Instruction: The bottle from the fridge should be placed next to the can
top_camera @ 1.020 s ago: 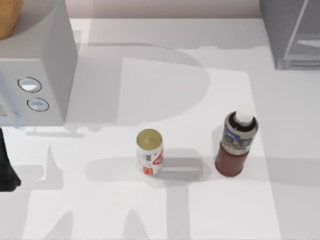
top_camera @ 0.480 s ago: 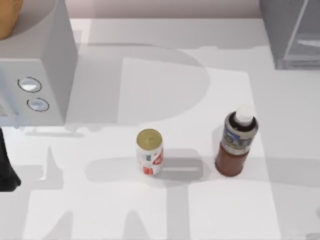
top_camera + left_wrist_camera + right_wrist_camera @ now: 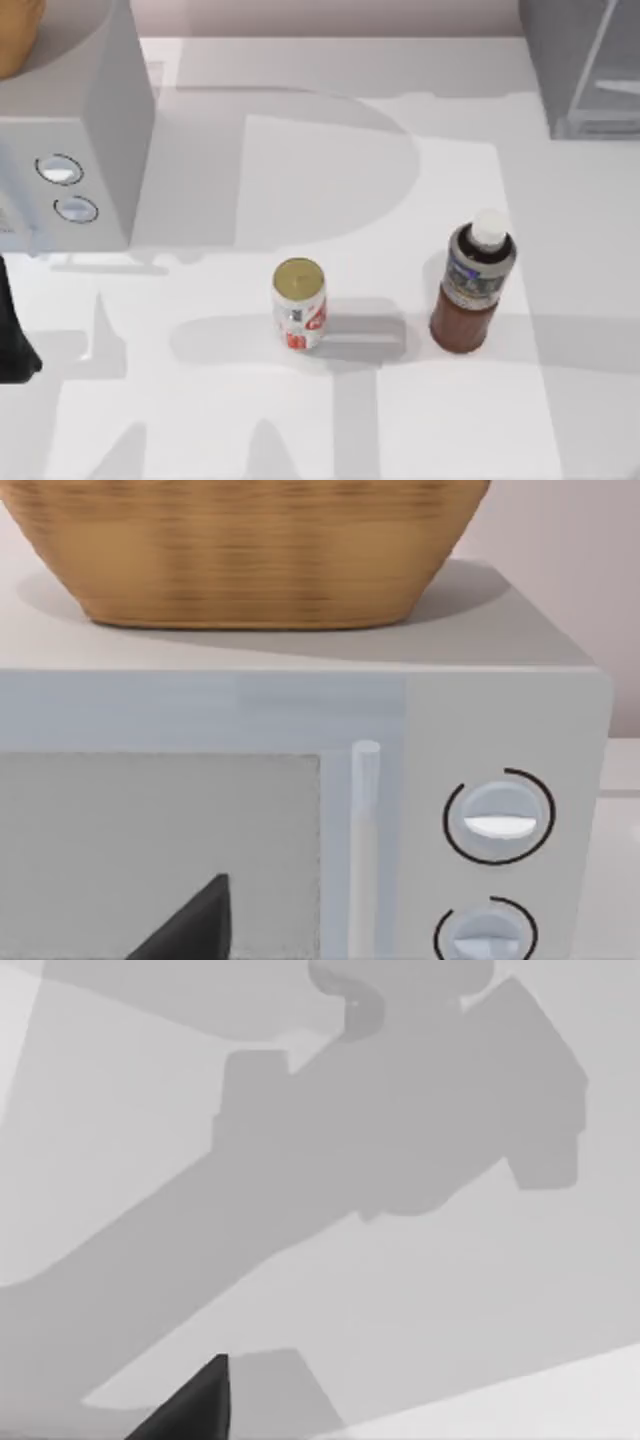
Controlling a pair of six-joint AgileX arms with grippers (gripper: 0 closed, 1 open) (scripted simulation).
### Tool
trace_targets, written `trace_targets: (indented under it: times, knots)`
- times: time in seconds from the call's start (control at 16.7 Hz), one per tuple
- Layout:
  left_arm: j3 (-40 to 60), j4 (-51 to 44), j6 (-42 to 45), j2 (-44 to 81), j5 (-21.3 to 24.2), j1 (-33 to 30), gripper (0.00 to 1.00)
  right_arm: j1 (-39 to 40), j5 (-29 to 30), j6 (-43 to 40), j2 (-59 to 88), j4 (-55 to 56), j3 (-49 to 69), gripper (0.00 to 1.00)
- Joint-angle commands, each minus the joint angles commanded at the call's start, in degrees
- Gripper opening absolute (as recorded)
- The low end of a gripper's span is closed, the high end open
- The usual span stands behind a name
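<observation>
On the near half of the white table (image 3: 200, 430), the can (image 3: 299, 304) stands upright, gold top up, red markings on its white side. To its right, near but with a clear strip of table between them, stands the bottle (image 3: 473, 284), also upright, white cap on, taller than the can. Nothing lies between the two.

At the table's left edge a dark part of the left arm (image 3: 12, 335) shows; whether its gripper is open or closed cannot be told. Whether the right gripper is open or closed cannot be told either.

Farther back on the left sits a light grey box with two round dials (image 3: 75, 150), a woven basket (image 3: 250, 550) resting on top. In the far right corner stands the fridge (image 3: 585, 65).
</observation>
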Motion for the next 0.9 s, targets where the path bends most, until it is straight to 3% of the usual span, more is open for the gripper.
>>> trace_targets:
  times: [0.54,0.9]
  knots:
    - [0.00,0.00,0.00,0.00,0.00,0.00,1.00,-40.90,-21.33,-45.72,46.29,-0.78,14.65,1.00]
    - [0.00,0.00,0.00,0.00,0.00,0.00,1.00,-55.81,-29.61,-62.49,62.94,-0.86,20.11,1.00]
